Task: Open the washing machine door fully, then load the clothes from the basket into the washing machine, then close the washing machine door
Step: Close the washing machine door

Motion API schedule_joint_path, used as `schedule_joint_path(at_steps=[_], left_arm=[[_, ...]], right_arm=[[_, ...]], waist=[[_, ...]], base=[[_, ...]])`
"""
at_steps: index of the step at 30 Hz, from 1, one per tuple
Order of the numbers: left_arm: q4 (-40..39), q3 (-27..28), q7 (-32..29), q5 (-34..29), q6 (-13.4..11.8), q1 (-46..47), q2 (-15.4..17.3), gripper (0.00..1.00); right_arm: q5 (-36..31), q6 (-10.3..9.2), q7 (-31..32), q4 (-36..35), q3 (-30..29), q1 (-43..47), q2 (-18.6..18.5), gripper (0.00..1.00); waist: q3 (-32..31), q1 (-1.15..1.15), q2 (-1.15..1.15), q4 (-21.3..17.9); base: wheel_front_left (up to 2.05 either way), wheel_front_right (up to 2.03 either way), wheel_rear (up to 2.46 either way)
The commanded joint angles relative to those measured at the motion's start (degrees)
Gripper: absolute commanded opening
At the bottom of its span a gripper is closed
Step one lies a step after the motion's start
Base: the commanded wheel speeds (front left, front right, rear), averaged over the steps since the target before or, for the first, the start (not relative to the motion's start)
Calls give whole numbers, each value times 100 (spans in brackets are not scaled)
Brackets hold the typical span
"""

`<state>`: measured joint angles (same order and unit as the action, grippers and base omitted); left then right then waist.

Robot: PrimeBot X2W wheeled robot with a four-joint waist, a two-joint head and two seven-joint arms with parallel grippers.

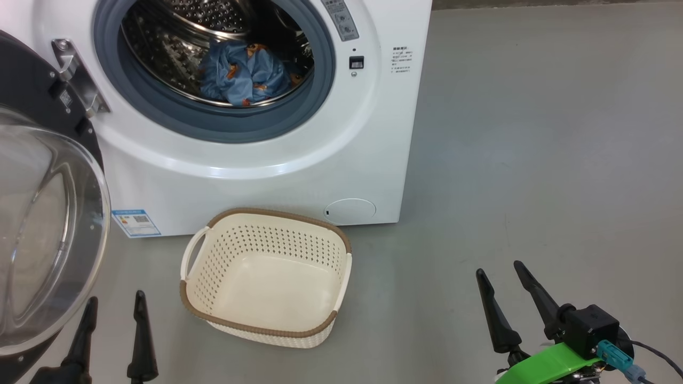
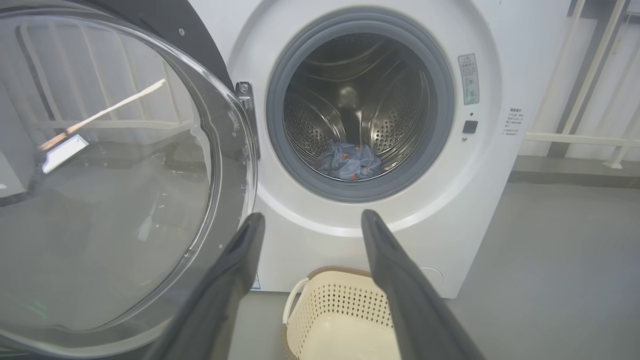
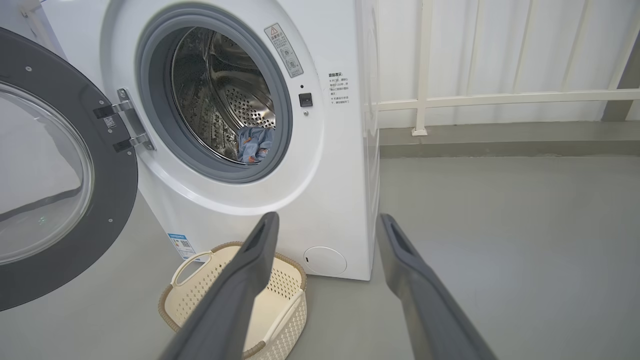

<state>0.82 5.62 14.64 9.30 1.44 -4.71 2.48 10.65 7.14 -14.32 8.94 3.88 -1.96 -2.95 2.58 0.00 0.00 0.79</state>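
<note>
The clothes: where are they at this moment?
In the head view, the clothes lie inside the drum, at top centre; the basket stands on the floor below the opening.

Left gripper (image 1: 116,298), two long tapering dark fingers, right gripper (image 1: 499,268) alike, black boxy wrist block (image 1: 589,326), bright green bracket (image 1: 544,365), teal plug (image 1: 613,354), possibly blue-tipped, thin dark cable (image 1: 659,354)

No wording is sharp enough to read. The washing machine (image 1: 320,149) front carries a blue sticker (image 1: 136,222) with a square code low at the left, a grey warning sticker (image 2: 468,79) topped by a triangle beside the opening, and a small block of dark print (image 1: 401,61).
</note>
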Motion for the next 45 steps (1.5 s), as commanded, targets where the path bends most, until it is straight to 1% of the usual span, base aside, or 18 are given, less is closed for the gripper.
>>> schedule_joint_path(at_steps=[1, 10, 18, 28, 32, 36, 40, 45], left_arm=[[-178, 160, 36, 11, -38, 158, 40, 100], [-199, 152, 36, 26, -133, 156, 40, 100], [-164, 70, 36, 116, -194, 168, 40, 100], [-164, 46, 36, 177, -335, 69, 40, 100], [-144, 48, 36, 192, -382, 41, 40, 100], [-147, 75, 36, 218, -451, 27, 40, 100], [-160, 76, 36, 223, -583, 0, 40, 100], [-129, 45, 36, 304, -669, 5, 40, 100]], right_arm=[[-22, 35, -68, -130, 121, -103, 7, 100], [-52, 35, -68, -164, 108, -99, 7, 100], [-110, 35, -68, -162, 115, -147, 7, 100], [-142, 35, -68, -125, 144, -105, 7, 100], [-170, 35, -68, -109, 162, -98, 7, 100], [-179, 35, -68, -105, 194, -102, 7, 100], [-204, 35, -68, -87, 237, -119, 7, 100], [-234, 35, -68, -76, 256, -149, 7, 100]], waist=[[0, 0, 0, 3], [53, 0, 0, 99], [10, 0, 0, 352], [-53, 0, 0, 793], [-77, 0, 0, 1031], [-75, 0, 0, 1156], [-67, 0, 0, 1338], [-18, 0, 0, 1621]], base=[[0, 0, 0], [0, 0, 0], [0, 0, 0], [0, 0, 0], [0, 0, 0], [0, 0, 0], [0, 0, 0], [0, 0, 0]])
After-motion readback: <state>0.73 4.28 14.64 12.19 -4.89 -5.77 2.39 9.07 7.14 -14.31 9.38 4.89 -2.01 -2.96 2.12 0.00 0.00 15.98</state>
